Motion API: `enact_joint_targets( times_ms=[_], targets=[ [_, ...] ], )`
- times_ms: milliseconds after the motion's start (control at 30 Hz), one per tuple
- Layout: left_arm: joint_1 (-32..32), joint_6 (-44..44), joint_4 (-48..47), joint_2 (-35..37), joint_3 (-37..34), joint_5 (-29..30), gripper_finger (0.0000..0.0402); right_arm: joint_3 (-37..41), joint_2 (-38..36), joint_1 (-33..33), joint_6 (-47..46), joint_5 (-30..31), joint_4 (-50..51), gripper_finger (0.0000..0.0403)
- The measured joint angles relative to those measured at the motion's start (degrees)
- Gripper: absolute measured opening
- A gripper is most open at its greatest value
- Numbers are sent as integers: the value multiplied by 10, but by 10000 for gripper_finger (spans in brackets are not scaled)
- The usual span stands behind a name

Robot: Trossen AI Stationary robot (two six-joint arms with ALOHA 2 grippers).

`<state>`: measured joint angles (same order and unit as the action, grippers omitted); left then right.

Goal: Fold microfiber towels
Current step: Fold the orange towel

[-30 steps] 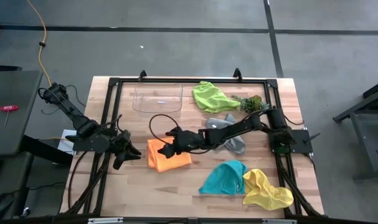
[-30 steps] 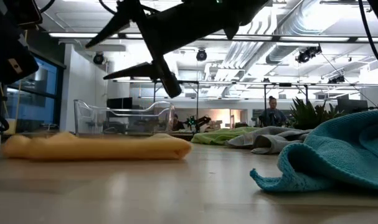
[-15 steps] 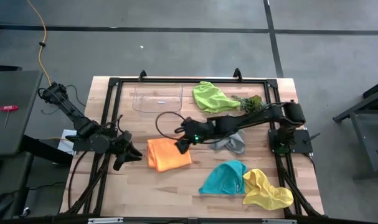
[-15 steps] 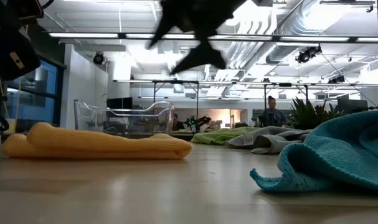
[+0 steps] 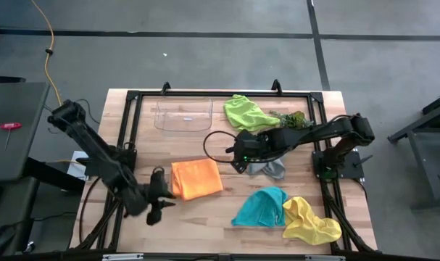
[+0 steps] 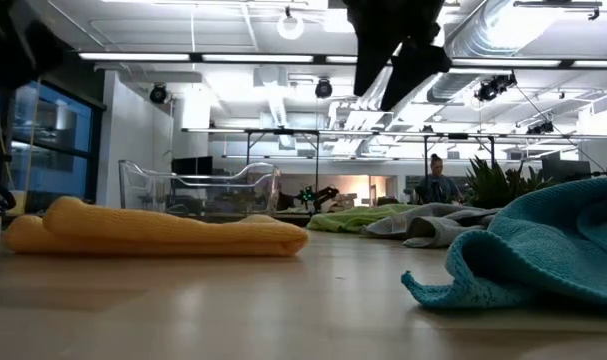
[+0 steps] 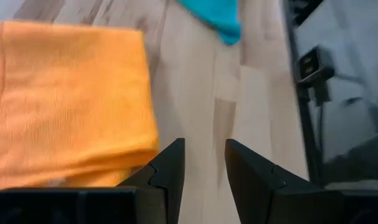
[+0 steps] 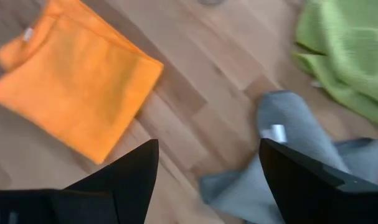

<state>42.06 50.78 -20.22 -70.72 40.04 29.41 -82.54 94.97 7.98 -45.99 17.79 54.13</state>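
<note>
The orange towel [image 5: 197, 178] is folded flat, nothing gripped: right gripper [image 5: 238, 161] spread wide at its 2 o'clock, left gripper [image 5: 159, 205] slightly parted.

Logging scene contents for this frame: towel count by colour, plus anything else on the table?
Orange towel, folded: 1
Lime green towel: 1
Grey towel: 1
Teal towel: 1
Yellow towel: 1
Clear plastic tray: 1
Leafy plant sprig: 1
Total: 7 things, 5 of them towels
</note>
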Motion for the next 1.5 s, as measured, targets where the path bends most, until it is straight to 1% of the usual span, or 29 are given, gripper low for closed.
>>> enact_joint_targets(
  times_ms=[67,167,233,367,433,500,600,633,867,1033,1267,1367,1500],
  targets=[
    [17,71,-7,-45,26,26,106,0,-2,0,2,2,1,268],
    [44,190,23,-89,39,57,120,0,-2,0,22,0,-1,268],
    [62,274,47,-110,41,69,138,0,-2,0,33,0,-1,268],
    [87,474,55,-152,41,130,182,0,-2,-4,65,-2,-5,268],
    [84,586,42,-173,41,134,202,0,-2,-6,84,-2,-10,268],
    [70,669,33,-194,41,107,217,0,-2,-10,98,-2,-16,268],
    [46,700,37,-217,41,65,230,0,-1,-13,105,-2,-21,268],
    [39,711,36,-222,40,60,231,0,-1,-13,105,-2,-21,268],
    [-12,735,30,-228,40,59,227,0,-1,-13,104,-2,-21,268],
    [-34,735,29,-228,40,29,221,0,-1,-12,100,-2,-23,268],
    [-61,736,26,-228,40,29,211,0,-1,-13,100,0,-31,268],
    [-74,731,35,-228,40,-1,206,0,-1,-12,100,1,-32,268],
    [-81,703,37,-228,40,-42,201,0,-1,-12,100,1,-32,268]
  ],
)
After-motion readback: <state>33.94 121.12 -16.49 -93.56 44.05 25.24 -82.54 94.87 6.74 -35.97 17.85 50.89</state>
